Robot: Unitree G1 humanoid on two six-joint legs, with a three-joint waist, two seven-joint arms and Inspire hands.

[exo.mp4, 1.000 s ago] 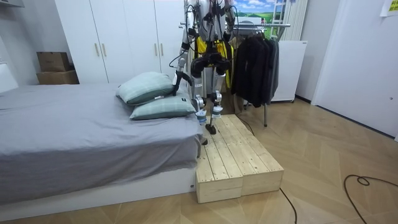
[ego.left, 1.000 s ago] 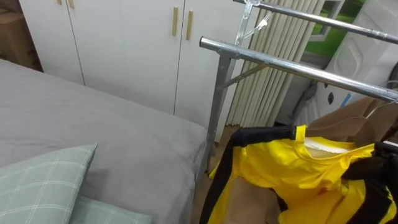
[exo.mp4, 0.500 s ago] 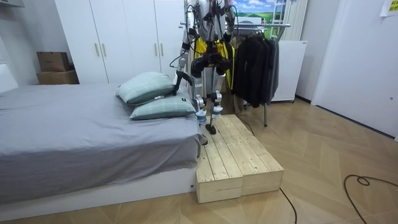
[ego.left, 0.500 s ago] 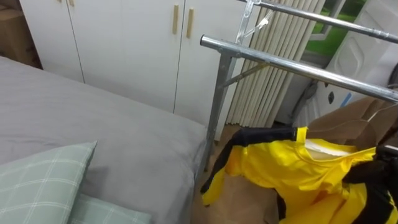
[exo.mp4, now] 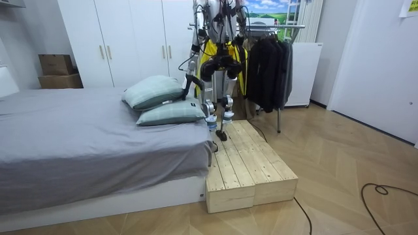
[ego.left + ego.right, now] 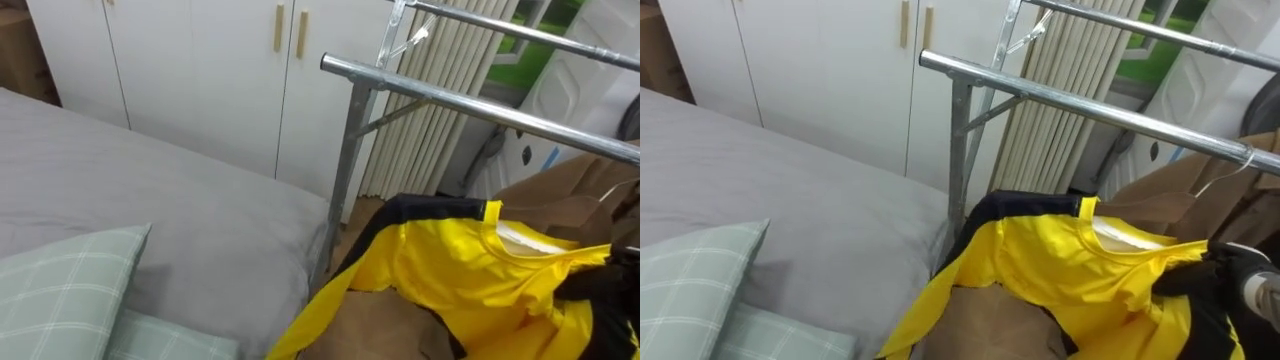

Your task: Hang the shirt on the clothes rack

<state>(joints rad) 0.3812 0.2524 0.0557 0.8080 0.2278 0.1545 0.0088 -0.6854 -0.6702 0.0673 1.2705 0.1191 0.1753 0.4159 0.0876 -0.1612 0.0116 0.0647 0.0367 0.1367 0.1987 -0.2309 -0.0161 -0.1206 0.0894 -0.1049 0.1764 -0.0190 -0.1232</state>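
Note:
A yellow top with black trim (image 6: 470,270) hangs in the air just below the clothes rack's lower metal rail (image 6: 480,105), one sleeve trailing down to the left. Its right end is bunched at my right hand (image 6: 1257,287), at the right edge of the right eye view. In the room view I stand on a wooden platform (image 5: 241,163), facing the rack, with the yellow top (image 5: 210,52) in front of me. My left hand (image 5: 190,80) hangs low beside the pillows.
A second rail (image 6: 520,32) runs higher and further back. A brown garment (image 6: 560,195) hangs on a wire hanger at the right. The grey bed (image 6: 150,190) with a checked green pillow (image 6: 60,290) lies to the left, before white wardrobe doors (image 6: 200,70). Dark clothes (image 5: 268,65) fill the rack's far end.
The yellow top has spread out. Its left sleeve has swung down and out to the left, towards the bed's corner. The view has shifted slightly.

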